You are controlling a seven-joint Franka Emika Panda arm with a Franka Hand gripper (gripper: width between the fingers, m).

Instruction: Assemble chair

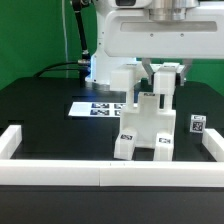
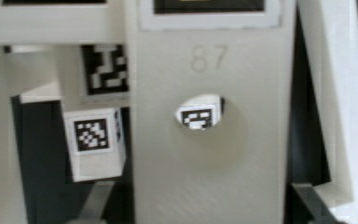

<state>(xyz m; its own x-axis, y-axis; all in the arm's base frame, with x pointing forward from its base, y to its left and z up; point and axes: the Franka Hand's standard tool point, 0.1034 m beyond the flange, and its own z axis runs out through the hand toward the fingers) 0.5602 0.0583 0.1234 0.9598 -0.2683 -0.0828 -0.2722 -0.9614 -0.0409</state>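
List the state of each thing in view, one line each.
chair: partly built, standing upright.
tool: down at the chair's top; whether open or shut is unclear.
small tagged part: loose, apart from the chair.
marker board: flat on the table.

My arm [image 1: 105, 62] is glossy white and built of rounded segments, with a bluish cast low on its far base. Its upper end carries a broad, white boxy housing [image 1: 160, 30]. Light grey pieces mark my gripper [image 1: 166, 72]. A thin black cable [image 1: 73, 35] trails down at the far left.
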